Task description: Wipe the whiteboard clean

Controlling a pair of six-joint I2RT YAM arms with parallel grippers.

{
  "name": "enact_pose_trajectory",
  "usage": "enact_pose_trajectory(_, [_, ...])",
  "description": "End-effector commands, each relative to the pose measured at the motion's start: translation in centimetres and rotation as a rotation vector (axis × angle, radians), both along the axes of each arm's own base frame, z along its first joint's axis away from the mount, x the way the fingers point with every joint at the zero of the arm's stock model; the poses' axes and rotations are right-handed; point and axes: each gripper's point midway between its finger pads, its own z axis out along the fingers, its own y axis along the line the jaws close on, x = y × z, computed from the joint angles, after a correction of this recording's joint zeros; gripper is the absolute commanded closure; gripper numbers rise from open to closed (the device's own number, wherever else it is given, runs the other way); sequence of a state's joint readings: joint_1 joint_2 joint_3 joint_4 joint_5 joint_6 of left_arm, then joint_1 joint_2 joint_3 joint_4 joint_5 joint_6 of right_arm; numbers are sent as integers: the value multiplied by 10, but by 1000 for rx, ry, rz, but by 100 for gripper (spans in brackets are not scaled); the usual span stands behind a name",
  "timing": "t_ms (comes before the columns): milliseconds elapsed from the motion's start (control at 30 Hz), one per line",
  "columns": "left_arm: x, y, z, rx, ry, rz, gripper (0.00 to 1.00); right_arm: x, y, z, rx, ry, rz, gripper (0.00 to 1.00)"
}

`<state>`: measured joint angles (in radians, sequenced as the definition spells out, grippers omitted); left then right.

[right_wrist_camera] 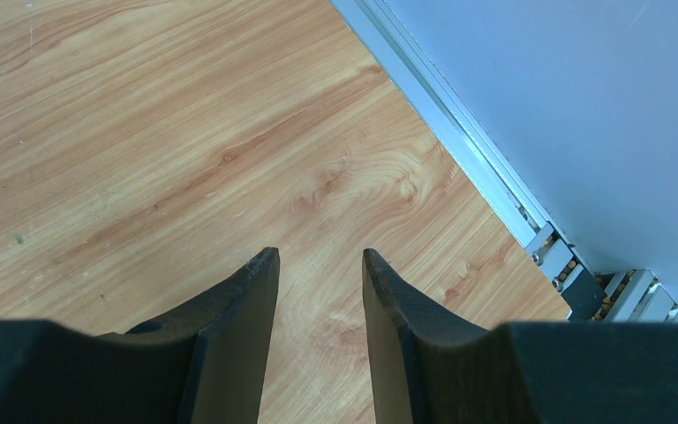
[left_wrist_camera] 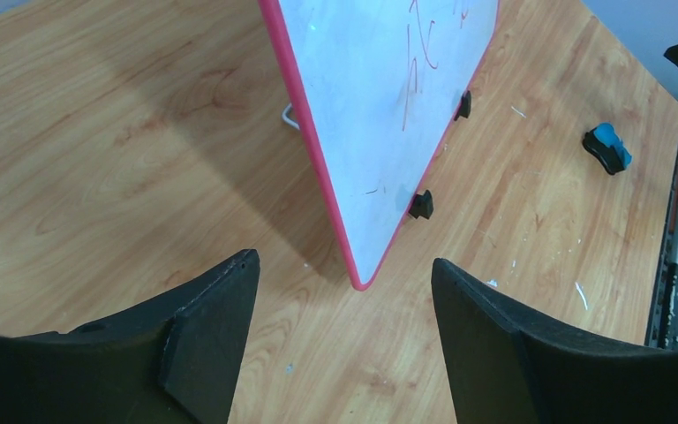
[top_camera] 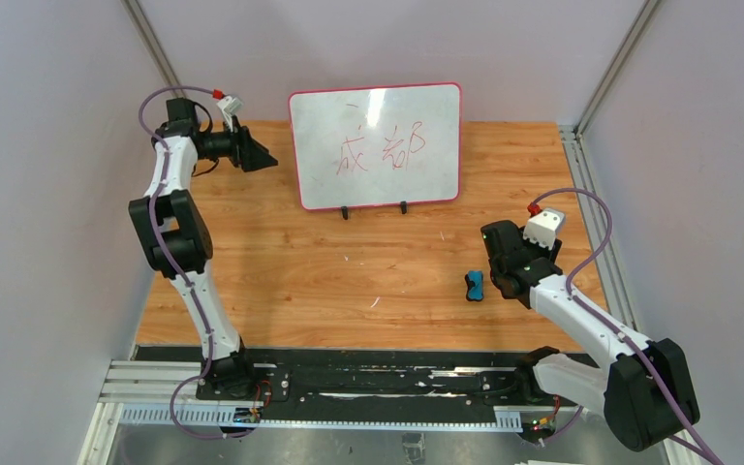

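Note:
The whiteboard [top_camera: 376,145] stands upright on two black feet at the back of the table, with red handwritten characters on it. In the left wrist view its face [left_wrist_camera: 380,115] and red frame run at a steep slant, with the lower corner between my fingers. My left gripper [top_camera: 260,157] is open and empty, just left of the board's left edge; it also shows in the left wrist view [left_wrist_camera: 344,261]. My right gripper [top_camera: 506,266] is open and empty over bare wood near the right side; it also shows in the right wrist view [right_wrist_camera: 318,256]. The small blue-and-black eraser [top_camera: 475,286] lies just left of it.
The eraser also shows in the left wrist view [left_wrist_camera: 607,147], lying on the wood. A metal rail [right_wrist_camera: 459,150] runs along the table's right edge against the grey wall. A wire stand [left_wrist_camera: 290,117] props the board from behind. Small white specks dot the wood.

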<state>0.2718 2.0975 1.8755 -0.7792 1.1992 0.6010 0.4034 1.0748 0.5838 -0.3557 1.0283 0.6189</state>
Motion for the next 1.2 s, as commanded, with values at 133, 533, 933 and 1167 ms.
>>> enact_pose_trajectory(133, [12,-5,4,-10,-9,-14,24,-1,-6,1,-10,-6,-20,59])
enact_pose_trajectory(533, [5,-20,15,-92,-28,-83,25,-1,-5,0,-10,-3,-18,59])
enact_pose_trajectory(933, [15,-19,14,-108,-20,-83,25,0,-5,1,-9,-3,-16,60])
enact_pose_trajectory(1167, [26,-16,1,-108,-14,-84,25,0,-4,0,-8,-3,-12,60])
